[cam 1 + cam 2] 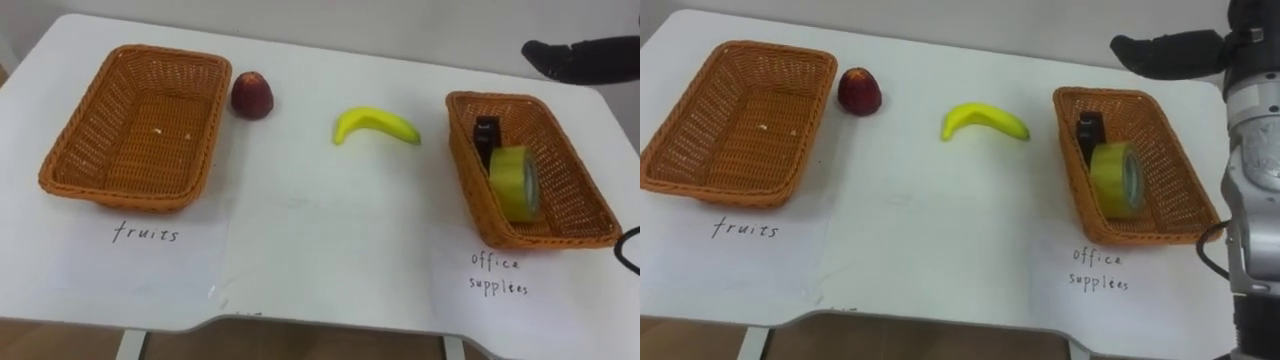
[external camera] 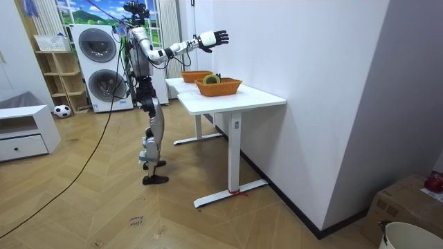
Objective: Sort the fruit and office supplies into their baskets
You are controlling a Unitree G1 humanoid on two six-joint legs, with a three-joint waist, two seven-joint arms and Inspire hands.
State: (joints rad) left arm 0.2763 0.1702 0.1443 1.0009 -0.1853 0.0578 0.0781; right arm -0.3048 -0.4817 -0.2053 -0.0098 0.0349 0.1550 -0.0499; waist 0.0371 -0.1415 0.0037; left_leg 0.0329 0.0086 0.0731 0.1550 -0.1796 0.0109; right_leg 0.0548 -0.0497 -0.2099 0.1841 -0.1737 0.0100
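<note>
Banana (image 1: 375, 125) and apple (image 1: 252, 95) both lie on the white bench (image 1: 320, 230), outside either basket. The banana rests about midway between the left and right edges, toward the far edge, with its curve arching away from the robot. The dark red apple sits just beside the far right corner of the empty fruit basket (image 1: 140, 130), which stands near the bench's left edge. Near the right edge, the office basket (image 1: 578, 170) holds a roll of yellow-green tape (image 1: 515, 182) standing on its rim and, behind it, a small black object (image 1: 487, 138). The right robot hand (image 1: 570, 60) hangs in the air over the far right corner, released, with its fingers stretched out and nothing in them.
</note>
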